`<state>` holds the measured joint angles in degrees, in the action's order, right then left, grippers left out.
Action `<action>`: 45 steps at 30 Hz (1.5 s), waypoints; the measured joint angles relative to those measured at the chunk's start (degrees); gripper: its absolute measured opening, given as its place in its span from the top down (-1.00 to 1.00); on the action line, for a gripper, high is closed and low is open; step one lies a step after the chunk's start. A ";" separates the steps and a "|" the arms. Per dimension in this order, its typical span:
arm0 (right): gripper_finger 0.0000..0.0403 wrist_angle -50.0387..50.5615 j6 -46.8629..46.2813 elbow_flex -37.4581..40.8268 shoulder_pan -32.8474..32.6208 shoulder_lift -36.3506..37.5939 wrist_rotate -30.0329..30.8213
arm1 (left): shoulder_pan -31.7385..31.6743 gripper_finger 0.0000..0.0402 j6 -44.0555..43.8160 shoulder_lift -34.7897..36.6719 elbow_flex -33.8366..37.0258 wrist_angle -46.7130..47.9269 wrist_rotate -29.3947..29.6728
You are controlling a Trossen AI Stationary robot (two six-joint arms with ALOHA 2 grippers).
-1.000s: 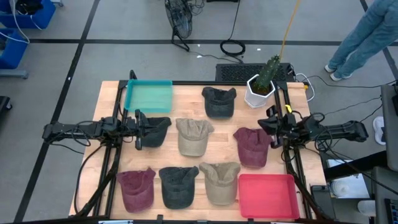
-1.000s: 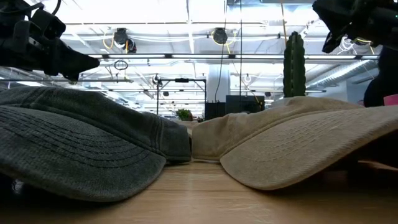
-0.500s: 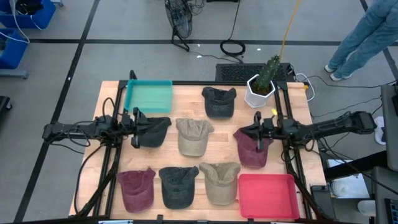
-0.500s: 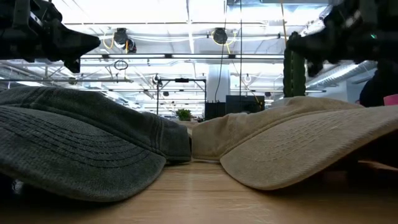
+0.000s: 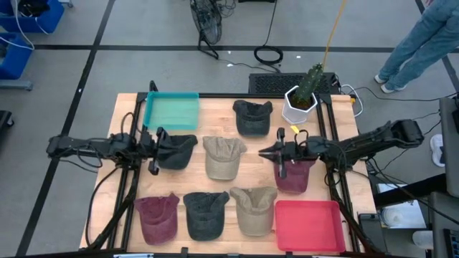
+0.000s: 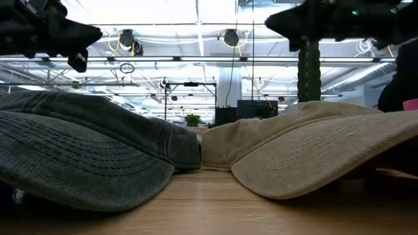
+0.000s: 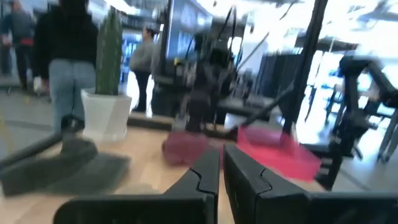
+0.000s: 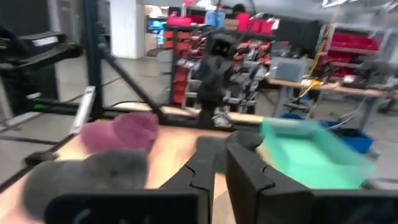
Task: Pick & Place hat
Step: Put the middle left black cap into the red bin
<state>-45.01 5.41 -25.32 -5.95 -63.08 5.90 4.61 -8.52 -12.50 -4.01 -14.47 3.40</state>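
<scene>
Several caps lie flat on the wooden table: a dark grey one point(image 5: 178, 150), a beige one point(image 5: 224, 157), a maroon one point(image 5: 292, 172), a dark one point(image 5: 252, 117) farther back, and three along the near row. My left gripper point(image 5: 153, 150) hovers at the dark grey cap's left edge, shut and raised above the caps in the low view point(image 6: 77, 47). My right gripper point(image 5: 277, 155) hangs shut above the maroon cap's left edge, also raised point(image 6: 277, 21). The wrist views show each pair of fingers point(image 7: 221, 177) point(image 8: 219, 169) closed on nothing.
A teal tray point(image 5: 172, 110) sits at the far left corner and a red tray point(image 5: 310, 225) at the near right corner. A potted cactus point(image 5: 302, 100) stands at the far right. A person point(image 5: 419, 39) stands on the floor beyond the table.
My right arm has reached out from the table's right edge toward the left, and its gripper now hangs over the maroon cap's left edge. The caps have not moved.
</scene>
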 joint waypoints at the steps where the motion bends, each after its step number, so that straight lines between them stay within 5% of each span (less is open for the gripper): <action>1: 0.78 0.09 -0.16 -0.74 0.33 -0.58 0.36 | 0.98 0.87 0.45 -1.68 -0.95 0.55 0.98; 14: 0.23 -3.54 -8.80 -1.51 -5.50 -7.84 0.62 | 10.57 0.87 17.04 -25.13 -19.75 0.77 1.13; 23: 0.15 -7.32 -4.21 -1.53 -13.81 -8.01 12.68 | 12.98 0.83 19.83 -40.37 -24.20 1.12 8.40; 30: 0.15 -5.21 -4.70 -1.53 -16.29 -8.01 16.88 | 13.52 0.34 17.23 -48.33 -25.04 0.98 15.36; 37: 0.15 -4.45 -6.71 -1.28 -16.68 -8.01 16.84 | 13.80 -0.22 13.31 -51.72 -25.33 1.29 11.42; 45: 0.15 -3.87 -10.32 1.19 -16.68 -8.01 17.93 | 18.72 -0.30 12.40 -51.79 -25.79 10.91 13.71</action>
<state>-48.89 -4.91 -24.12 -22.63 -71.09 23.84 23.33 3.88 -64.29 -29.80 -3.55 17.10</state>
